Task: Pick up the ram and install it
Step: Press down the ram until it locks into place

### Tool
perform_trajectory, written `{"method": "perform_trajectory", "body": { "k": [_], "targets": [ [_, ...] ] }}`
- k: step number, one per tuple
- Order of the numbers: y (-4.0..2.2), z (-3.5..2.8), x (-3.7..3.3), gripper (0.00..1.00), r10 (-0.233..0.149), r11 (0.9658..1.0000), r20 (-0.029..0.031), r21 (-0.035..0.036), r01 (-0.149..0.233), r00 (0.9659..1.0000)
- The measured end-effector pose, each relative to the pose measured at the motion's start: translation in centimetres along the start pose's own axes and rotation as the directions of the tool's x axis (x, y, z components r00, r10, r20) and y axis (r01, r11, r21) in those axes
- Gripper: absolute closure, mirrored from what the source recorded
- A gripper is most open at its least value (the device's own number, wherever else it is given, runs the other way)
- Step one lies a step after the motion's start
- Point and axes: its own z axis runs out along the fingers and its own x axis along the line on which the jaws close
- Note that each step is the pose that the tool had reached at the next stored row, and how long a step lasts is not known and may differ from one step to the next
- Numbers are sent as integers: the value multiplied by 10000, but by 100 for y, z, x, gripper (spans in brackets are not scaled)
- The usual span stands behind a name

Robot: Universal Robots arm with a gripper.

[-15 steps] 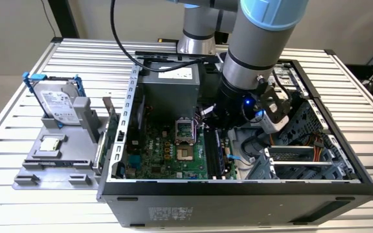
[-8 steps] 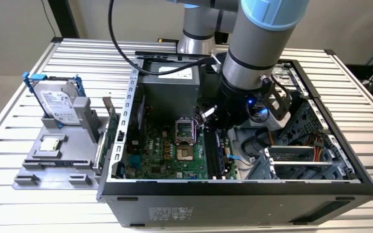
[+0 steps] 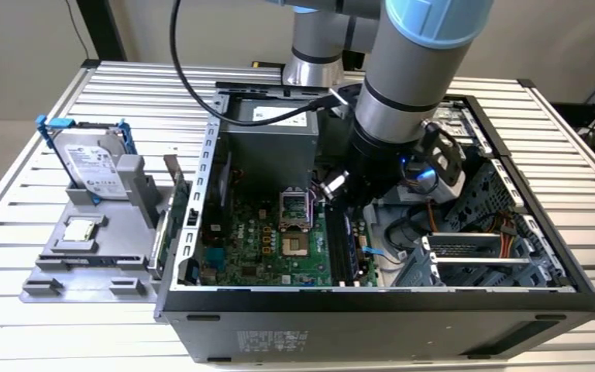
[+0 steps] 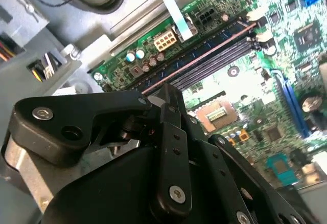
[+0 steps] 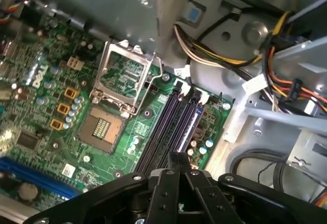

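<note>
Subject item: the ram (image 4: pixel 204 52), a long, thin, dark strip whose upper edge reads reddish-brown in the second wrist view. It stands on edge in the line of the black memory slots (image 5: pixel 166 124) on the motherboard (image 3: pixel 266 240), inside the computer case (image 3: pixel 380 310). In the first wrist view the ram (image 5: pixel 188 124) has a bluish sheen and occupies the slot position farthest from the open CPU socket (image 5: pixel 104 127), toward the case's cable side. The pincer (image 4: pixel 171 93) is inside the case, directly over one end of the strip. Its black fingers are drawn narrow, nearly together, in both wrist views (image 5: pixel 179 157). Whether they clamp the strip or merely bear on its top edge cannot be told. In the exterior view the arm (image 3: pixel 421 70) descends into the case from above, with the pincer (image 3: pixel 339 187) just over the slots. The case lies on its side with the panel off, on a table (image 3: pixel 29 333) of slatted aluminium. Beside the case, on the exterior view's left, a grey fixture (image 3: pixel 80 267) carries an upright hard drive (image 3: pixel 96 163) with blue clips. A small square silver chip (image 3: pixel 78 231) lies on the same fixture. A black cable (image 3: pixel 189 77) loops down over the case. Beyond the table, a pale wall (image 3: pixel 18 46) is visible.
</note>
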Motion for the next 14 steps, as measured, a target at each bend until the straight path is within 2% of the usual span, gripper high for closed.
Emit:
{"method": "perform_trajectory", "body": {
  "k": [3,7,11,14],
  "targets": [
    [-1,0,0,100,-547,9985,-36,27,547,9985],
    [-1,-1,0,100,-1273,9918,-78,51,1273,9918],
    [0,-1,0,100,-1989,9800,-93,57,1990,9800],
    [-1,-1,-1,100,-2527,9675,-98,63,2527,9675]
  ]
}}
